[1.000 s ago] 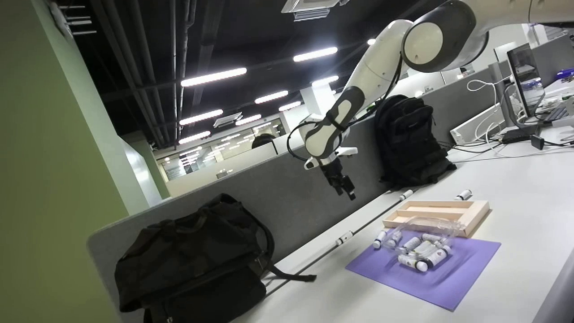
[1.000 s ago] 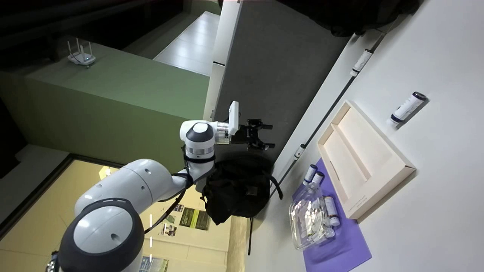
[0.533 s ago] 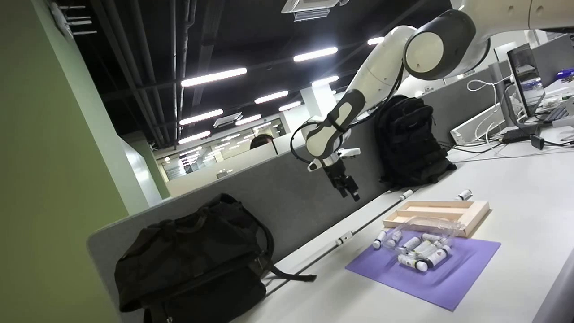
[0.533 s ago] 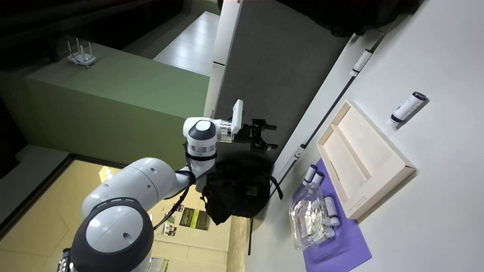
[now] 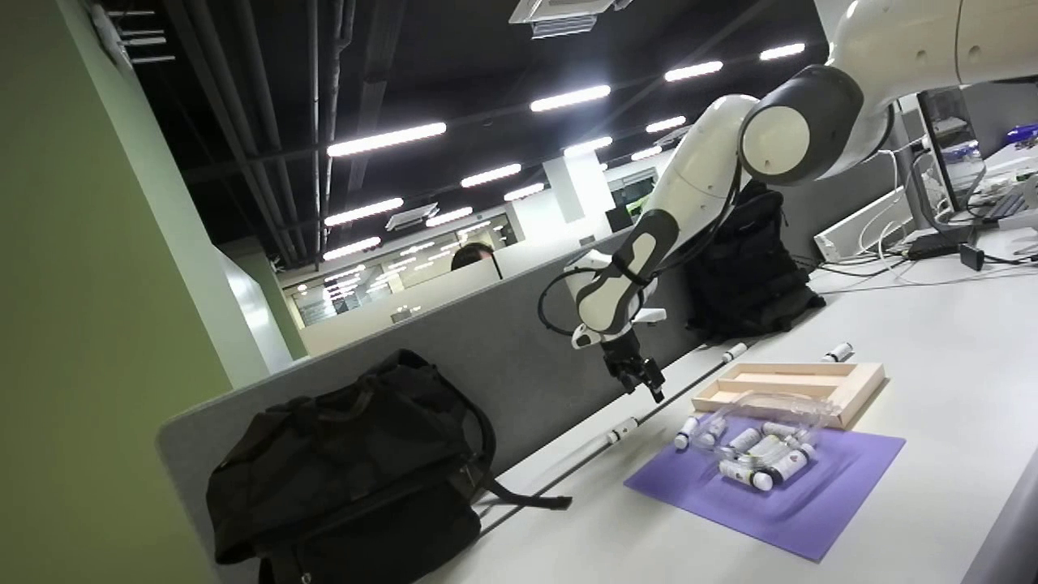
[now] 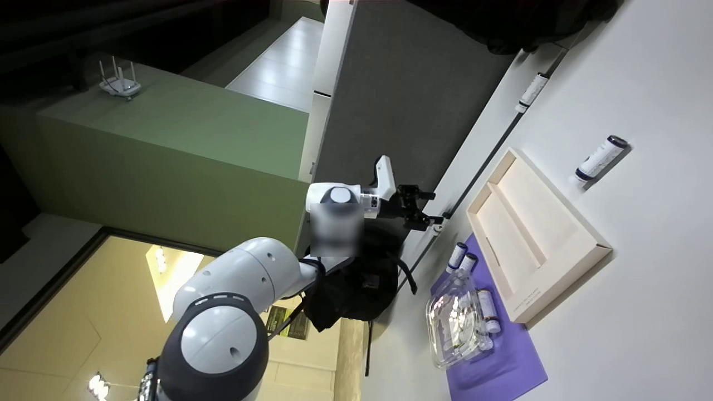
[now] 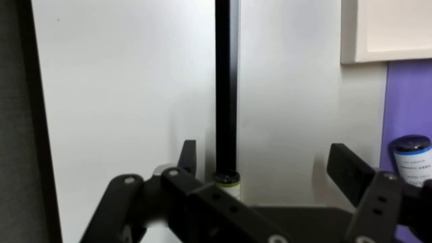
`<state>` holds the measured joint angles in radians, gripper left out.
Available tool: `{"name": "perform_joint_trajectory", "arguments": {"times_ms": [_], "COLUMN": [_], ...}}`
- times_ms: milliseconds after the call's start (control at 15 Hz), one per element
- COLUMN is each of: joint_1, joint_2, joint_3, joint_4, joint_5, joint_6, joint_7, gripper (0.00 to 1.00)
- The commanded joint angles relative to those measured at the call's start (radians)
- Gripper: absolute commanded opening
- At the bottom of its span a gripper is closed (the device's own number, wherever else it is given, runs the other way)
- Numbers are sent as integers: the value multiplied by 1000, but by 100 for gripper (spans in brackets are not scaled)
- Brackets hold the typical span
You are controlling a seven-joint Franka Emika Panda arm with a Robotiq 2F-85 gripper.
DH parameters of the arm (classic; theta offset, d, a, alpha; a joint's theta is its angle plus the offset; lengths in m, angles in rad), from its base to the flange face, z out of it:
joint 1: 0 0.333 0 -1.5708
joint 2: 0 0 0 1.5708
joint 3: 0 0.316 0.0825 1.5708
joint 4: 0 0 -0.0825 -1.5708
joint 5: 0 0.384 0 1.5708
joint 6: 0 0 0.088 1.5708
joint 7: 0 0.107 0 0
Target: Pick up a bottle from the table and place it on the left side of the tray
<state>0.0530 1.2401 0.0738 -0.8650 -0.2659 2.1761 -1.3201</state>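
Wide apart stood the fingers (image 7: 351,173), nothing in their grip, hanging above the surface (image 7: 118,84) with plain air below the tips. Lower than them, in line with the dark slot (image 7: 226,84), lay what we took for our target, the bottle (image 7: 229,184), its capped end peeping out while one finger hid the rest from the wrist view. It showed closer to that finger than to its partner, so evening up the gap looked like our first job! We reckoned the fingers also had to travel along the slot, past the cap and over the body, before any drop. The angle was a gift: they were spread across the bottle's length, so a straight squeeze on the barrel seemed on. Low and level was our call, tips down past the widest part without jabbing the surface or catching the slot's edge; a close too high might have sent that round body rolling. Beyond the opposite finger we spotted a neighbouring bottle (image 7: 413,162) on the purple mat (image 7: 405,101), one to steer clear of. And the tray (image 7: 349,33)? Ahead and out past that same finger, saved for after a firm lift.
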Motion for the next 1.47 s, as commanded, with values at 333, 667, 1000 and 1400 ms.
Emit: {"name": "perform_joint_trajectory", "arguments": {"times_ms": [333,667,1000,1400], "joint_1": [30,30,29,26], "joint_2": [128,181,210,197], "joint_3": [-3,23,19,10], "joint_4": [142,197,257,250], "joint_5": [35,88,124,115], "joint_6": [41,21,5,2], "joint_7": [-89,-91,-85,-76], "gripper": [100,100,55,19]}}
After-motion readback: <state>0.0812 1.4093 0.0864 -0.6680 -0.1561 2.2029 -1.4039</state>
